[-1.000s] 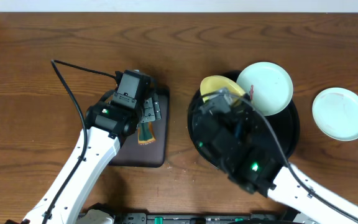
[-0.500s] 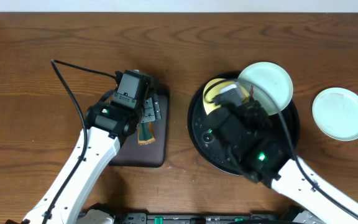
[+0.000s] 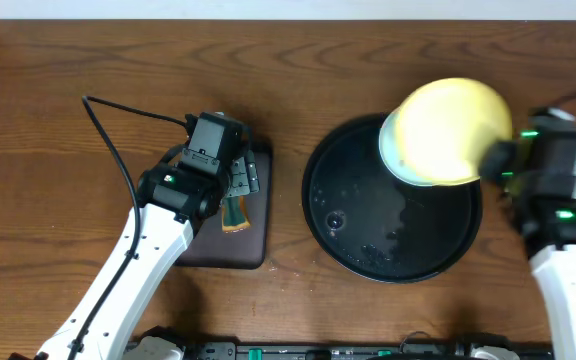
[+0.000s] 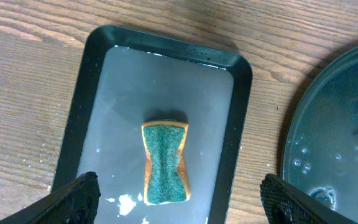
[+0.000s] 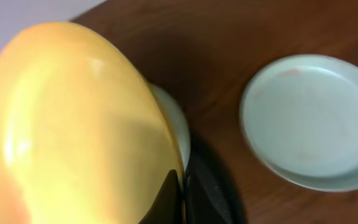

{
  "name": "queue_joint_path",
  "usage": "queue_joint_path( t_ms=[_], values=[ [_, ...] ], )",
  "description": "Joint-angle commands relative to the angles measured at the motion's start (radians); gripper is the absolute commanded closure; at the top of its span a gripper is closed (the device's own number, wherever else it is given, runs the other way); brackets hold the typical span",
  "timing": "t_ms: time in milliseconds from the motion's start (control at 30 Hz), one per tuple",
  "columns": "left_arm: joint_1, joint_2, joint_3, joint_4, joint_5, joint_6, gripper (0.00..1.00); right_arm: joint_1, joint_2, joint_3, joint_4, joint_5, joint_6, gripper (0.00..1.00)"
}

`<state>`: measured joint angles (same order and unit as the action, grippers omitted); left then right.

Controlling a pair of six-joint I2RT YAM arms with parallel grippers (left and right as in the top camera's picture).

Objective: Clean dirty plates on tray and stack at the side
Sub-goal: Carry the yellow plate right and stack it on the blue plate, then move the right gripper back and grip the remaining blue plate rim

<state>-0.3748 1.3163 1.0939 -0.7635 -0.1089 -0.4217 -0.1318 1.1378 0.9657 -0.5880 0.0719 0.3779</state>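
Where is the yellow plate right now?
In the overhead view the yellow plate is on the right side, held by the right gripper above the far right edge of the round black tray, over a pale plate.

Glossy yellow plate [image 5: 73,130], wet black tray [image 3: 368,230], rough-topped sponge [image 4: 165,163], wood-grain table [image 3: 418,60].

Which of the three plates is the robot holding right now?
The yellow plate, tilted in the right hand over the tray. The two pale blue ones are not held: one on the tray, one on the table.
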Motion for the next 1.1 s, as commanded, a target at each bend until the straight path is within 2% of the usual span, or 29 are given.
queue_joint_path(
  t_ms=[0, 200, 400, 433, 467, 500, 533, 567, 600, 667, 800, 900, 1033, 1067],
  values=[
    [0.005, -0.002, 0.018, -0.006, -0.011, -0.001, 0.16, -0.222, 0.045, 0.02, -0.015, -0.175, 0.075, 0.99],
    [0.005, -0.002, 0.018, -0.005, -0.011, -0.001, 0.16, -0.5, 0.219, 0.019, -0.01, -0.174, 0.105, 0.99],
    [0.005, -0.002, 0.018, -0.006, -0.011, -0.001, 0.16, -0.661, 0.402, 0.019, 0.088, -0.174, 0.114, 0.99],
    [0.005, -0.002, 0.018, -0.006, -0.011, -0.001, 0.16, -0.674, 0.42, 0.019, 0.098, -0.177, 0.11, 0.96],
    [0.005, -0.002, 0.018, -0.006, -0.011, -0.001, 0.16, -0.683, 0.436, 0.019, 0.115, -0.208, 0.089, 0.82],
    [0.005, -0.002, 0.018, -0.005, -0.011, -0.001, 0.16, -0.687, 0.447, 0.019, 0.144, -0.273, 0.038, 0.6],
    [0.005, -0.002, 0.018, -0.006, -0.011, -0.001, 0.16, -0.686, 0.453, 0.019, 0.179, -0.355, -0.01, 0.48],
    [0.005, -0.002, 0.018, -0.006, -0.011, -0.001, 0.16, -0.671, 0.454, 0.019, 0.245, -0.511, -0.056, 0.33],
    [0.005, -0.002, 0.018, -0.006, -0.011, -0.001, 0.16, -0.658, 0.449, 0.02, 0.277, -0.579, -0.072, 0.29],
    [0.005, -0.002, 0.018, -0.006, -0.011, -0.001, 0.16, -0.615, 0.435, 0.02, 0.312, -0.675, -0.085, 0.33],
    [0.005, -0.002, 0.018, -0.006, -0.011, -0.001, 0.16, -0.465, 0.403, 0.02, 0.29, -0.686, -0.125, 0.44],
    [0.005, -0.002, 0.018, -0.006, -0.011, -0.001, 0.16, -0.298, 0.402, 0.02, 0.222, -0.558, -0.15, 0.44],
    [0.005, -0.002, 0.018, -0.006, -0.011, -0.001, 0.16, -0.097, 0.43, 0.019, 0.151, -0.172, -0.171, 0.34],
    [0.005, -0.002, 0.018, -0.006, -0.011, -0.001, 0.16, -0.035, 0.453, 0.019, 0.17, -0.018, -0.176, 0.34]
  ],
)
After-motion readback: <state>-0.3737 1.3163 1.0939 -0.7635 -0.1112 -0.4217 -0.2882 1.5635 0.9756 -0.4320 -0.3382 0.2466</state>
